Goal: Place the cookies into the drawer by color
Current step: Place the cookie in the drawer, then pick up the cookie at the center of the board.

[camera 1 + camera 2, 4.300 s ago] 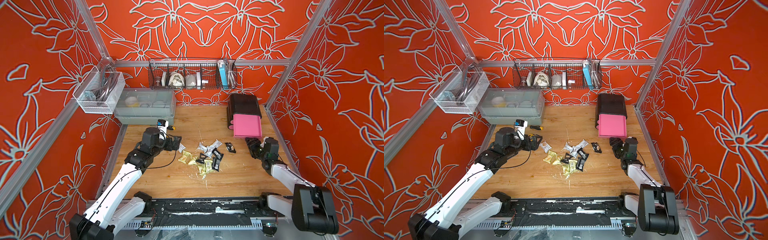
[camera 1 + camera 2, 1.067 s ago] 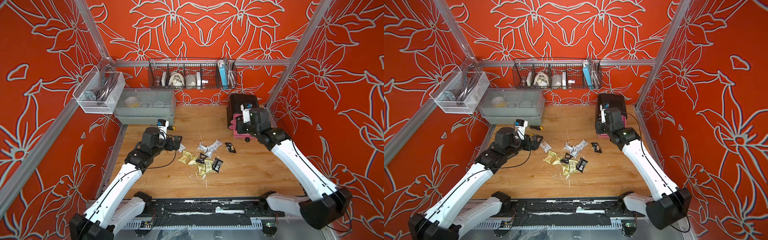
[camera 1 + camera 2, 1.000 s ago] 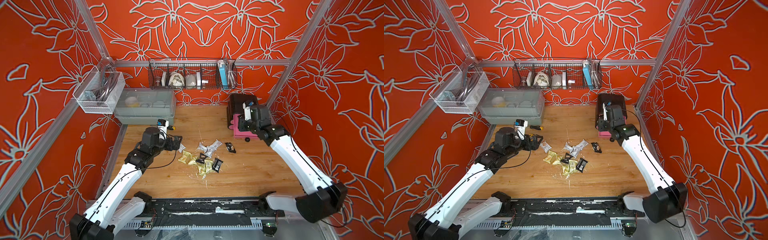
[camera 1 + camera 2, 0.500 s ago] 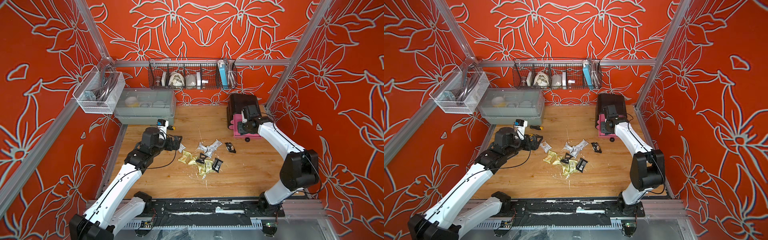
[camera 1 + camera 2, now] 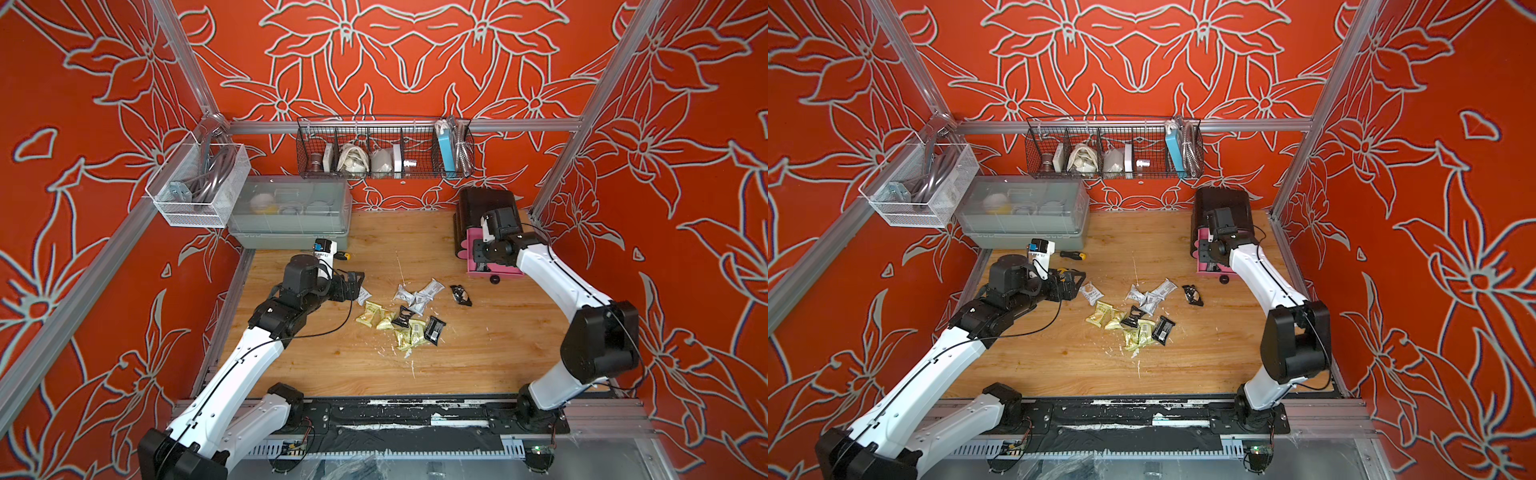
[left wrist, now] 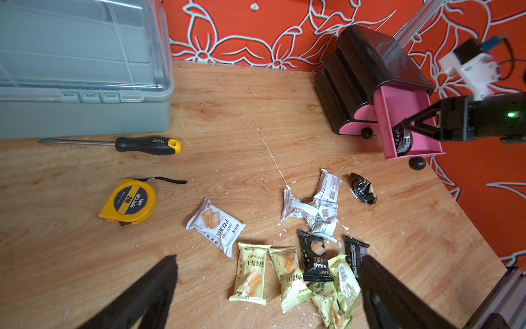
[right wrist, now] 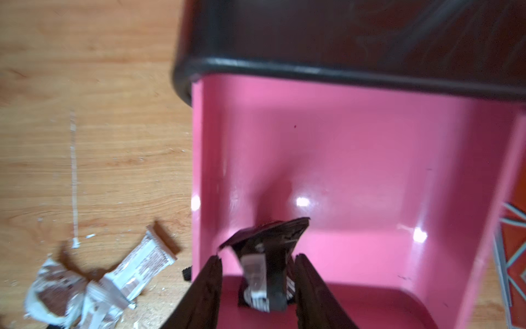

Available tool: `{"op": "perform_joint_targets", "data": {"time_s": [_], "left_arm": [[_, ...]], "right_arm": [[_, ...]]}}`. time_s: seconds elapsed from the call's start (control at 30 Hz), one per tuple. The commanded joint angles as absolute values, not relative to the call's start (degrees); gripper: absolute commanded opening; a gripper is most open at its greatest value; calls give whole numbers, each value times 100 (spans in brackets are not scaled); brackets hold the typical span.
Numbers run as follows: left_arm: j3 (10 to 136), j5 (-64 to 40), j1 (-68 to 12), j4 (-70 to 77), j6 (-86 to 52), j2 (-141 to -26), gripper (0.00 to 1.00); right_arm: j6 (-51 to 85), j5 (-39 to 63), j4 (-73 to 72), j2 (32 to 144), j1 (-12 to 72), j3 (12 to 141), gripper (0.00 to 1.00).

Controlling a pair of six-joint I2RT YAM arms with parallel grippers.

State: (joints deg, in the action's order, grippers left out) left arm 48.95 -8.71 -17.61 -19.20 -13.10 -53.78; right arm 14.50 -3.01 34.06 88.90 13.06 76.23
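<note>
Right gripper [image 7: 257, 257], parted, flanks a crinkly black packet [image 7: 270, 242] in pink drawer [image 7: 370, 156].

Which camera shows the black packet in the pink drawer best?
Right wrist view: the black packet looms close inside the pink drawer. Left wrist view shows it small; in both top views the right arm hides it.

You have black, silver-white and yellow-green cookies [image 6: 250, 273], a light wood-grain desk [image 6: 227, 114], a pink drawer [image 6: 398, 108] in a black chest [image 6: 364, 57], orange floral walls [image 5: 374, 62].
</note>
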Motion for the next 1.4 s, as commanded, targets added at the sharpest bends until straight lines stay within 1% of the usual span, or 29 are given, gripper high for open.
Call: {"op": "perform_joint_targets", "data": {"time_s": [0.0, 0.13, 0.2, 0.3, 0.4, 0.5, 0.6, 0.8, 0.97, 1.23, 1.37], "left_arm": [[4869, -880, -1724, -1890, -1334, -5308, 98], [4870, -877, -1726, -1892, -1336, -5289, 98], [4869, -879, -1729, -1882, -1345, -5291, 98], [4864, -887, -1729, -1881, -1353, -5299, 98], [4868, -901, -1730, -1881, -1359, -5316, 98], [4869, -914, -1732, -1881, -1357, -5347, 98], [4869, -929, -1728, -1881, -1371, -5368, 98], [4856, -869, -1728, -1898, -1338, -5351, 98], [4858, -866, -1731, -1890, -1336, -5350, 98], [4860, -871, -1731, -1898, -1332, -5324, 98], [4860, -869, -1730, -1893, -1327, -5305, 98]], "right_arm": [[1521, 14, 3342, 8001, 1335, 7353, 48], [1499, 292, 3331, 7057, 1607, 6661, 48], [1500, 350, 3388, 6675, 1963, 6242, 48], [1618, -41, 3582, 6435, 2537, 5775, 48], [1740, -237, 3642, 6466, 2796, 5394, 48], [1724, -229, 3345, 6685, 2816, 5010, 48], [1730, -389, 3101, 7133, 2816, 4913, 49], [1905, -1232, 2502, 7934, 2817, 4835, 53], [1908, -1434, 2032, 8278, 2819, 4765, 55], [2038, -1386, 1722, 9027, 2821, 4776, 54], [2057, -1214, 1676, 9178, 2818, 4739, 49]]}}
